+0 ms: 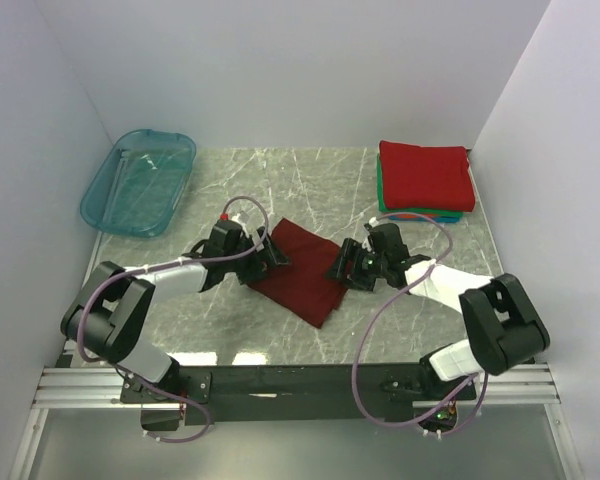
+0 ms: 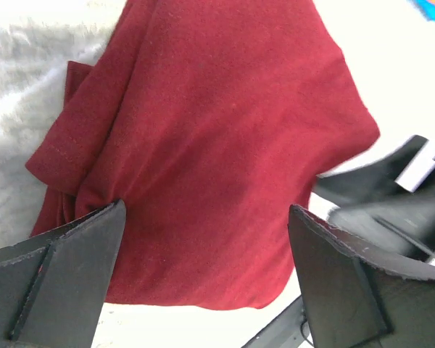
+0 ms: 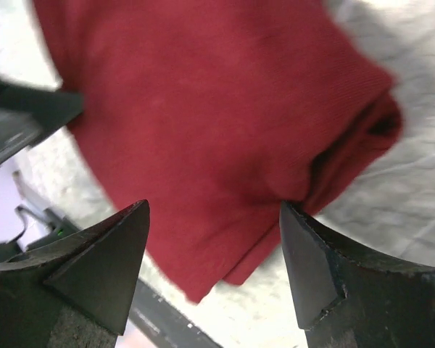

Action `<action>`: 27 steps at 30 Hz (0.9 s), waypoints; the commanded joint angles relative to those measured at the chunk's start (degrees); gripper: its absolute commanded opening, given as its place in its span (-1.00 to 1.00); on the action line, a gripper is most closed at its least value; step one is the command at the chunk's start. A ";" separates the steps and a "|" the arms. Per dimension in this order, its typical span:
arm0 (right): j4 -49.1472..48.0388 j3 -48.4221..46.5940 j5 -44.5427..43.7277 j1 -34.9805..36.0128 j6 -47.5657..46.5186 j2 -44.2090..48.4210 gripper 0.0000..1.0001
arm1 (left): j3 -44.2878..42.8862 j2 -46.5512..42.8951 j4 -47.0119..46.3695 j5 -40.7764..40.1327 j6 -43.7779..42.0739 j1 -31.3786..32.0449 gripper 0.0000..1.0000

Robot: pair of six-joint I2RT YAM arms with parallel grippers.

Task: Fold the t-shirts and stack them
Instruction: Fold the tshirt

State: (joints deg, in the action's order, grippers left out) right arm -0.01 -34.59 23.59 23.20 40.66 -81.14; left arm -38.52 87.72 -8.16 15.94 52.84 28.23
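Top external view: a folded dark maroon cloth t-shirt (image 1: 302, 270) lies slantwise near the middle of the grey marbled table (image 1: 320, 185), bare tabletop on every side. The left gripper (image 1: 272, 256) is at its left edge and the right gripper (image 1: 340, 268) at its right edge. In the wrist views, both sets of jaws are spread wide, gripping nothing, over maroon cloth. A stack of folded shirts (image 1: 423, 178), bright red on top, sits far right; a translucent teal plastic tub (image 1: 140, 180) far left, both behind the arms.
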 commanded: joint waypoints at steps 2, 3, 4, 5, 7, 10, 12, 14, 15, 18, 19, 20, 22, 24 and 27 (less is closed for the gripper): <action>-2.89 -1.97 -3.91 -1.40 -0.93 -4.36 0.58 | 5.46 -3.17 -6.33 1.99 3.50 1.12 0.99; -2.63 -2.41 -3.82 -1.58 -1.46 -5.24 0.57 | 6.08 -3.87 -6.25 1.55 3.67 1.48 0.99; -1.93 -3.54 -3.91 -1.75 -1.81 -6.82 0.57 | 6.61 -5.62 -6.16 0.85 4.02 2.00 0.99; -1.84 -4.08 -3.82 -1.93 -2.86 -7.62 0.58 | 7.58 -6.42 -5.55 -0.55 4.20 3.22 0.99; -0.88 -6.01 -3.65 -2.02 -3.57 -9.63 0.58 | 8.46 -9.30 -5.11 -2.14 5.51 5.85 0.99; 1.40 -9.43 -4.17 -2.20 -5.68 -11.57 0.58 | 10.83 -12.83 -4.76 -4.78 8.50 9.37 0.99; 3.69 -13.20 -5.04 -2.20 -8.93 -12.63 0.58 | 12.85 -14.76 -4.41 -6.71 11.75 10.79 0.99; 8.96 -15.85 -6.98 -2.20 -11.91 -13.25 0.58 | 13.82 -17.75 -3.62 -8.90 13.25 12.11 0.99; 10.37 -17.17 -7.85 -2.11 -12.36 -12.73 0.57 | 13.65 -20.11 -1.09 -9.96 13.52 12.46 0.99; 13.89 -17.62 -10.05 -1.93 -14.64 -7.55 0.60 | 10.59 -25.38 6.03 -15.58 12.03 12.73 0.99; 16.16 -17.62 -11.19 -1.67 -15.08 -3.80 0.63 | 9.09 -26.71 13.19 -19.25 11.50 12.73 0.99; 17.14 -17.53 -14.16 -1.58 -15.87 -1.58 0.65 | 5.34 -27.68 16.74 -21.55 10.02 12.64 0.99; 19.77 -17.18 -16.72 -1.49 -16.06 4.72 0.68 | 1.01 -30.84 26.47 -26.99 8.43 12.55 0.99; 21.19 -16.39 -20.59 -1.58 -15.53 8.79 0.70 | -4.44 -34.35 31.17 -34.99 6.41 12.38 0.99; 20.85 -13.77 -21.84 -1.58 -14.21 15.65 0.76 | -8.05 -39.53 36.54 -44.14 5.26 12.03 0.99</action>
State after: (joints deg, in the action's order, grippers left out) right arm 18.76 -50.09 6.90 21.50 26.92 -70.70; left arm -42.24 53.56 18.52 -14.28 61.08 40.66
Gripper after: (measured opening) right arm 0.875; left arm 0.995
